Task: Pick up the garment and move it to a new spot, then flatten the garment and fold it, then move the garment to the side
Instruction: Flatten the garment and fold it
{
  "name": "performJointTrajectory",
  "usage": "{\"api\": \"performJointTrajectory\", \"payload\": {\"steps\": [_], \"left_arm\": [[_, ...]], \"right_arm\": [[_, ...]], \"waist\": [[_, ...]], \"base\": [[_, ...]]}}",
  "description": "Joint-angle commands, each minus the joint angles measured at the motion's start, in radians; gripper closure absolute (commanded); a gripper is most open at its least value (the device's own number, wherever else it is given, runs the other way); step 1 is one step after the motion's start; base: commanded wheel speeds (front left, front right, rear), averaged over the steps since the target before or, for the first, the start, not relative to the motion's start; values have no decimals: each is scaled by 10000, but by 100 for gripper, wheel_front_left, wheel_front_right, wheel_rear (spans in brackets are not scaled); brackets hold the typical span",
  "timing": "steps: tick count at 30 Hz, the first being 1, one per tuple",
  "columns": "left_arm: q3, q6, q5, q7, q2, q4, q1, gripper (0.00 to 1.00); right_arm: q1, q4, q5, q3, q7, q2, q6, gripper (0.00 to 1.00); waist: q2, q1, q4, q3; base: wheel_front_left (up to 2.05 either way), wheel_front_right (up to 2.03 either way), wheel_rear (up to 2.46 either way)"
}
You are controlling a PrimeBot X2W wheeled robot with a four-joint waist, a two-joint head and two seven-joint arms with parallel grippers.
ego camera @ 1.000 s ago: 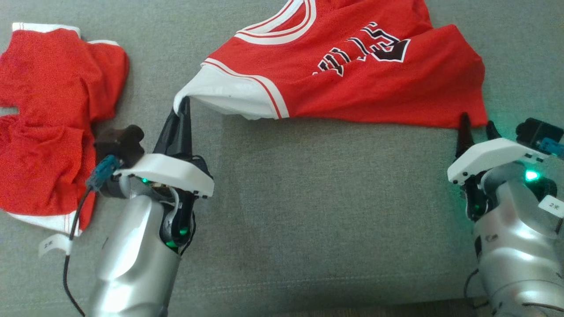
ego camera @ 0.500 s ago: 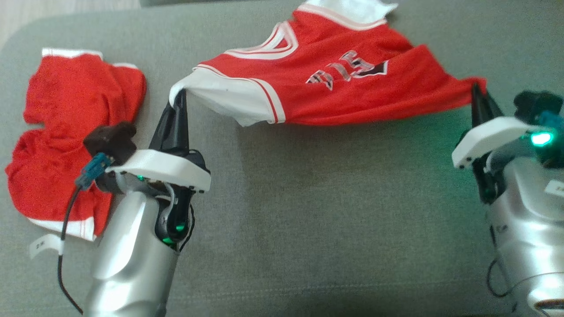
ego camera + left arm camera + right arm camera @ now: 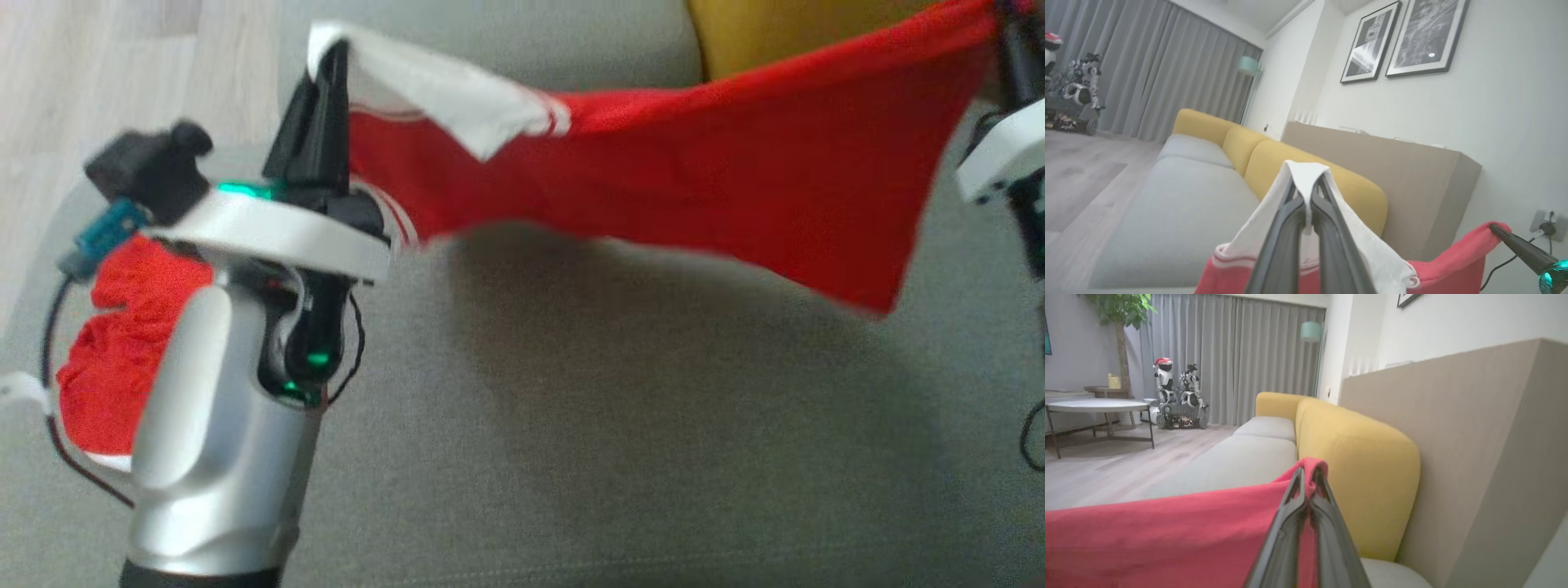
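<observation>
With the red garment (image 3: 669, 155) held stretched in the air above the sofa seat (image 3: 571, 449), its white-trimmed corner clamped in the left pincer (image 3: 331, 53) and a red corner in the right pincer (image 3: 1306, 473), a slip was judged likely if the 2 thin pinches were pulled further apart.

The left arm (image 3: 212, 457) rises from the near left with its silver forearm upright. Its white wrist (image 3: 269, 233) is tilted and its dark fingers (image 3: 322, 122) point far. The left jaws are pinched together on a white corner of the garment (image 3: 653, 180). The right wrist (image 3: 1000, 151) shows blurred at the right edge; the right jaws are clamped tight on a red corner.
</observation>
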Motion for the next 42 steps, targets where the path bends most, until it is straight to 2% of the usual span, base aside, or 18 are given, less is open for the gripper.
{"api": "performJointTrajectory", "payload": {"steps": [1,8,13,18,22,25,32,37,42], "left_arm": [[347,72,-79,285,234,-793,-817,100],[140,386,-342,1804,328,-2555,-1471,100],[165,576,-297,2455,610,-2919,-1715,100],[227,574,-368,2988,843,-2303,-2375,100],[367,475,-329,3213,1018,-1350,-3748,100],[501,292,-11,2845,1177,74,-5625,100],[715,207,783,901,1193,2531,-8755,100],[639,-128,867,-94,1093,3835,-9380,100],[307,-460,921,-641,1039,4656,-8903,100]], "right_arm": [[-383,-764,-98,-64,329,-126,73,100],[-228,-2610,-315,-707,2103,-314,73,100],[-72,-3450,-306,-976,3084,-228,73,100],[-240,-3680,-183,-1114,3785,65,73,100],[-1317,-3303,-39,-1257,3824,468,73,100],[-3054,-2123,-188,-1175,2971,715,73,100],[-6128,521,-548,-1659,202,950,73,100],[-6936,2144,-537,-1956,-1462,1255,73,100],[-6396,3555,-231,-1720,-2281,1318,73,100]], "waist": [[-1,0,-73,-300],[-1,0,-206,-471],[-1,0,-346,-268],[-1,0,-476,377],[-1,0,-566,1648],[-1,0,-633,2873],[-1,0,-441,4206],[-1,0,-220,4473],[-1,0,51,4442]], "base": [[0,0,0],[0,0,0],[0,0,0],[0,0,0],[0,0,0],[0,0,0],[0,0,0],[0,0,0],[0,0,0]]}}
